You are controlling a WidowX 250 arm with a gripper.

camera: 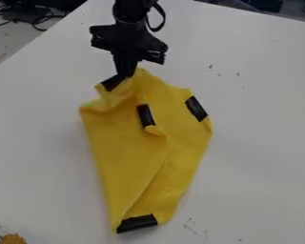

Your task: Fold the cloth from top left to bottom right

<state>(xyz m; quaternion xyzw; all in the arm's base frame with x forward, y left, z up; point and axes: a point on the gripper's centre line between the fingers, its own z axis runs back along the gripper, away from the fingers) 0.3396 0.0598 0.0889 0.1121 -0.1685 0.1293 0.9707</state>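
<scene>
Hanging over the upper end of the yellow cloth (126,147), the black gripper (126,71) is meeting the fabric beside a dark upper-left tape patch (114,82). The cloth is lying on the white table (257,138), and nearly all of it is stretching away below the gripper in the view, its long axis running from top to bottom. That is the relation the next move is turning on: the bottom right is lying down the cloth's length and somewhat across it, so the fold is probably calling for a diagonal path rather than a straight drop. Only one arm is serving here, so no choice of the nearer one is arising. Whether the gripper is standing wide or narrow, or is holding cloth, I am not managing to tell, since black is merging with black there. A loose edge is already curving down the middle from the central tape patch (145,116), with another patch (196,108) sitting at the right edge and a bottom strip (137,223) marking the lower end. The raised wrinkles near the gripper are perhaps threatening a crooked fold. As for writing, none of the tape is bearing anything readable.
</scene>
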